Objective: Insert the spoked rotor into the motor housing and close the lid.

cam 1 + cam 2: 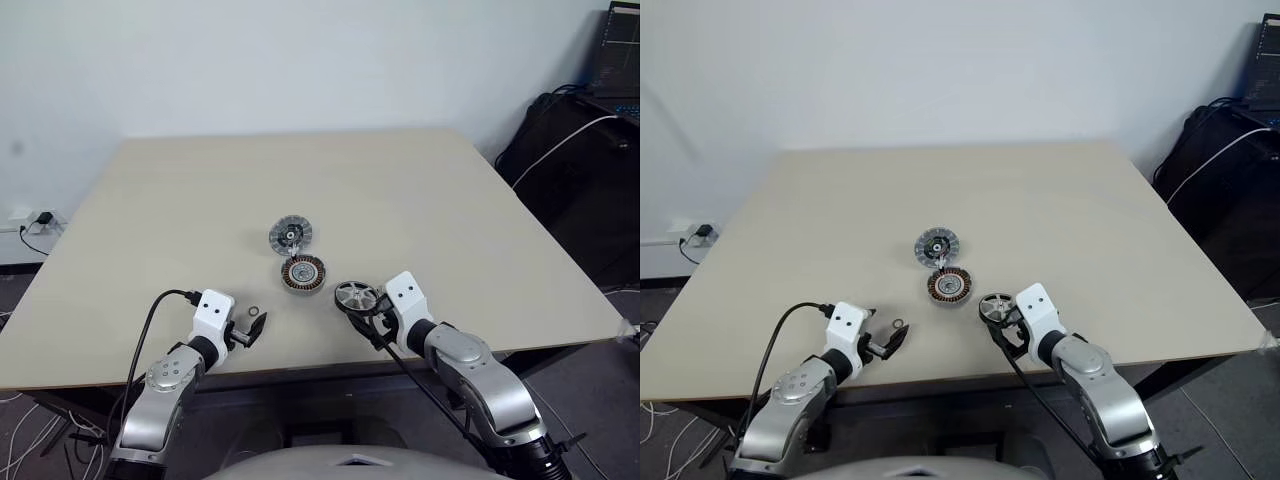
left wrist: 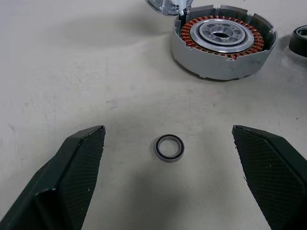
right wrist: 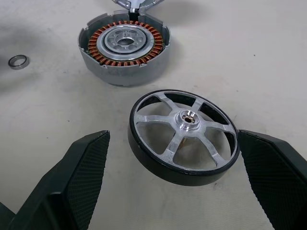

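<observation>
Pale beige table [image 1: 420, 200], square-topped, bare apart from a small cluster of parts near the front edge.

Right gripper [image 3: 177, 191] low over the table at about 5 o'clock from the cluster, fingers [image 3: 79, 177] spread wide, one either side of the spoked rotor and clear of it, nothing pinched.

Left gripper [image 2: 170, 187] low over the table at about 7 o'clock from the cluster, fingers [image 2: 72, 172] likewise spread wide, nothing between them but the washer ring, untouched.

Motor housing [image 1: 303, 273] flat on the table at the middle of the cluster: grey wall, ring of copper-brown windings, silver centre with a hole, open on top.

Lid [image 1: 290, 236] at 12 o'clock from the housing, just beside it, ribbed grey face with dark hub upward; from the wrist views, edge meeting the housing rim at a small tab, whether joined there cannot be told.

Spoked rotor [image 3: 183, 135] at 4 o'clock from the housing, near but apart, lying on the table slightly tilted, silver spokes and hub upward, dark band round its rim.

Washer ring [image 2: 169, 147] at 8 o'clock from the housing, well apart, flat on the table, small, dark-lined.
</observation>
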